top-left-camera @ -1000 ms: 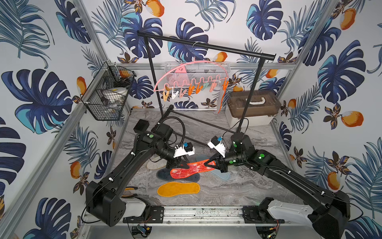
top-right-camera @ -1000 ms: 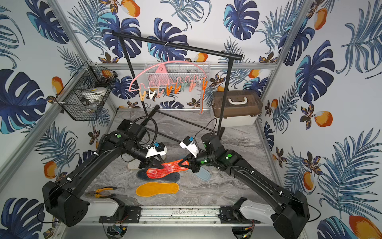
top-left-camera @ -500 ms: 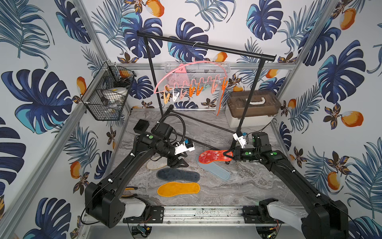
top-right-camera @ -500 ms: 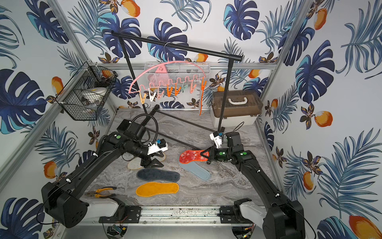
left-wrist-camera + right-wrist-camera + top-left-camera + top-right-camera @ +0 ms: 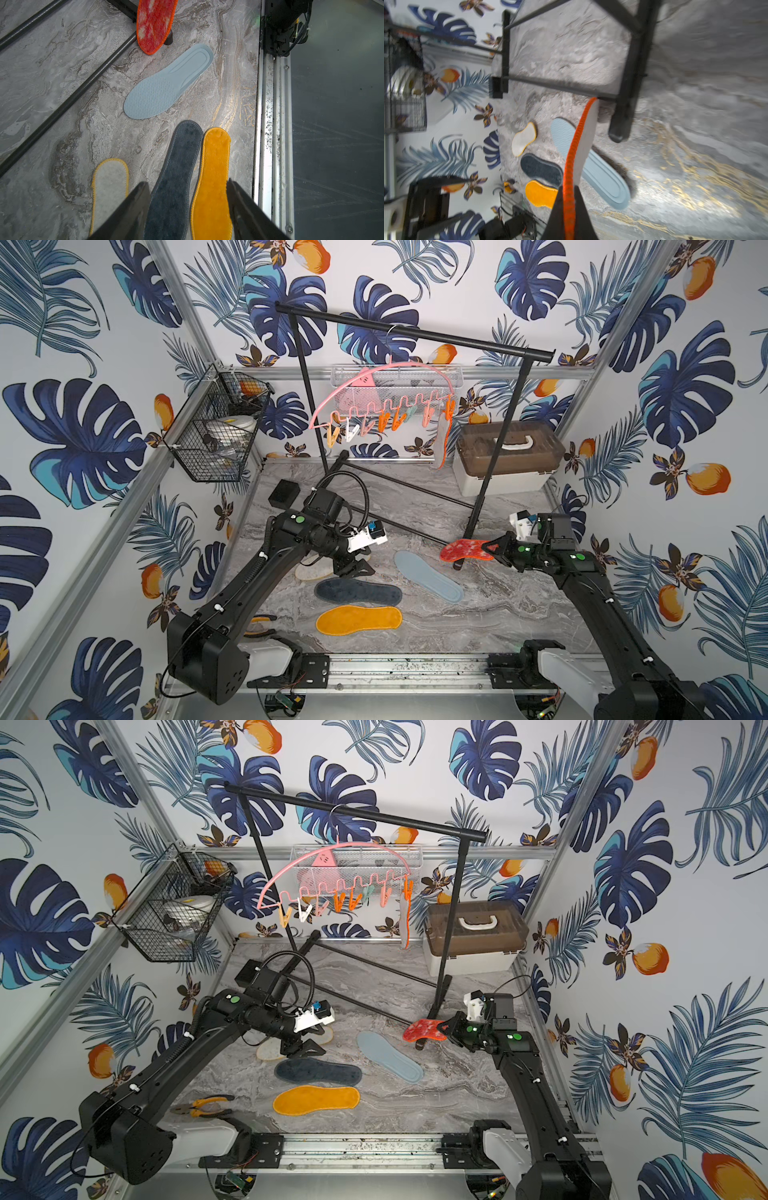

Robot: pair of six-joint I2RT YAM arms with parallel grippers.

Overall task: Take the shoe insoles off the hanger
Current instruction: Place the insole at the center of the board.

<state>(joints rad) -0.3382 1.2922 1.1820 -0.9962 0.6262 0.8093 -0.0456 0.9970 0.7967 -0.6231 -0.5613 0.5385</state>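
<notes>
The pink hanger (image 5: 374, 377) hangs from the black rail, and one red-orange insole (image 5: 444, 443) is still clipped at its right end. My right gripper (image 5: 492, 549) is shut on the other red-orange insole (image 5: 463, 549), held edge-on (image 5: 576, 145) above the table by the rail's foot. My left gripper (image 5: 357, 568) hovers open and empty (image 5: 187, 185) over the dark navy insole (image 5: 176, 176) and the orange insole (image 5: 212, 176). Flat on the table too are the cream insole (image 5: 309, 572) and the light blue-grey insole (image 5: 428, 576).
The black garment rail (image 5: 415, 333) stands across the back, its foot (image 5: 457, 566) just under the held insole. A brown-lidded box (image 5: 505, 460) sits back right, a wire basket (image 5: 216, 427) on the left wall, and pliers (image 5: 199, 1104) front left.
My left gripper opened and let go of the red-orange insole, then drew back a little. My right gripper carried that insole from the table's middle out to the right.
</notes>
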